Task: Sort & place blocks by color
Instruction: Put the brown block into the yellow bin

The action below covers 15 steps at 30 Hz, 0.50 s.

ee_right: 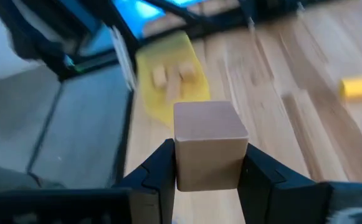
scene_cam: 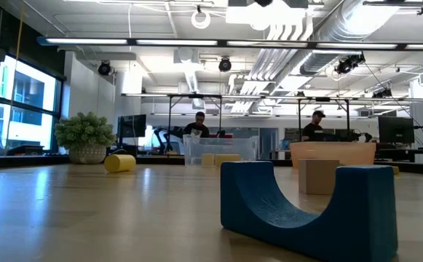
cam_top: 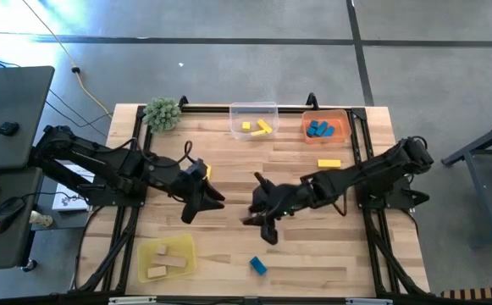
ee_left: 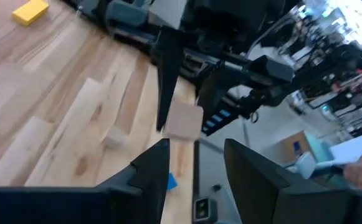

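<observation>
My right gripper [cam_top: 258, 218] is over the table's middle, shut on a plain wood cube [ee_right: 207, 152]. The cube also shows in the left wrist view [ee_left: 184, 121]. My left gripper [cam_top: 205, 200] hovers just to its left, open and empty, its fingers [ee_left: 152, 163] pointing toward the cube. A blue arch block [cam_top: 257, 266] lies upside down, its hollow facing up, near the front edge. A yellow bar [cam_top: 328, 163] lies at the right and a yellow block [cam_top: 203, 170] lies by my left arm. A small wood block [ee_left: 113, 137] lies on the table. My right gripper pinches the wood cube by two opposite side faces [ee_right: 179, 158] between its two fingers. The fingers come from the table's right side. The cube stands out past the fingertips [ee_right: 162, 168] and is lifted clear of the table.
A clear tray [cam_top: 254, 108] with yellow blocks and an orange tray [cam_top: 325, 114] with blue blocks stand at the far edge. A yellow tray [cam_top: 167, 246] with wood blocks lies near the front left. A green plant [cam_top: 163, 113] stands far left. People sit in the room behind.
</observation>
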Tool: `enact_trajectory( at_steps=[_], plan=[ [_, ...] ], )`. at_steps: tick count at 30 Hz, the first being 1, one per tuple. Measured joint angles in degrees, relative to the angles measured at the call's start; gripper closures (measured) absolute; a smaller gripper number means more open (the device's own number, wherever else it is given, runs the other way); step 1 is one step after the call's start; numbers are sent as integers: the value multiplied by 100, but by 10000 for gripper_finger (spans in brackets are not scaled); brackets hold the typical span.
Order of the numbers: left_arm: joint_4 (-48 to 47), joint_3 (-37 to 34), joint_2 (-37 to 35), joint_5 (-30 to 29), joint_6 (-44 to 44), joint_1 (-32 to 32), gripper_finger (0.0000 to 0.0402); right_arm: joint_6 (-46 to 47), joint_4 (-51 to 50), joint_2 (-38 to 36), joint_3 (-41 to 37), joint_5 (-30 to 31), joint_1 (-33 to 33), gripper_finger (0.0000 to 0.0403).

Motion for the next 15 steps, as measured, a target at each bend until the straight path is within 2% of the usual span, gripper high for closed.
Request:
enact_trajectory(
  at_steps=[3, 9, 15],
  plan=[
    [178, 0, 0, -9, 0, 0, 259, -137, 437, 0, 0, -206, -106, 296],
    [379, 0, 0, -26, 94, 0, 259, 143, 857, 0, 0, -217, -245, 296],
    [377, 0, 0, -282, 126, 4, 259, 357, 1254, 0, 0, -159, -276, 296]
  ],
)
